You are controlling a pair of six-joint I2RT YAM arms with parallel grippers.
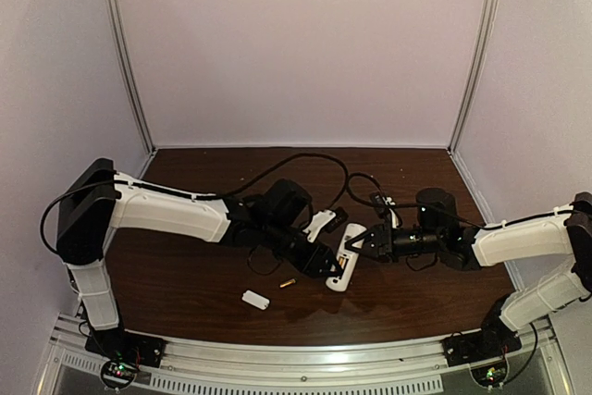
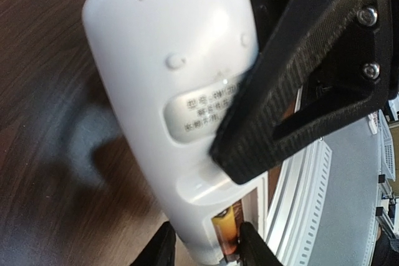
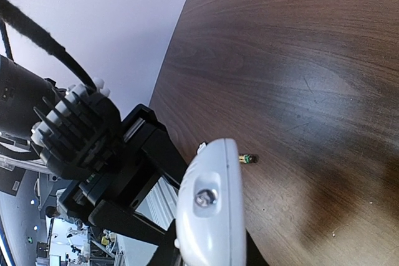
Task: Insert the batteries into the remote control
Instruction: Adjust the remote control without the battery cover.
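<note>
Right, the remote control (image 2: 168,91) sits mid-desk (image 3: 299,60), apparently lifted a little off the wood, back side showing. The right claw (image 1: 359,247) has it clamped, one black finger lying across the label. Down at the open battery bay, the left claw (image 2: 209,248) has a fingertip on either side of the remote's end, and the orange battery (image 2: 225,228) sits between them in the mouth of the bay. Is that claw pinching the cell or only straddling it? I can't tell from here, nor whether the cell is fully seated. The golden battery (image 1: 288,282) lies loose on the wood just left of the pair, and the small white cover (image 1: 255,300) lies nearer the front edge.

Now, handling. That remote looks like a light, stiff, hollow plastic shell, and glossy, so I'd expect it to twist in a grip if pushed off-centre. Holding it across the narrow sides at mid-body, clear of the bay, seems safest. The cells look small, hard, smooth and round, likely to roll or squirt out, so they're best pinched across the barrel at mid-length. I'd guess the contacts push back, so the pressure should be firm and straight.
</note>
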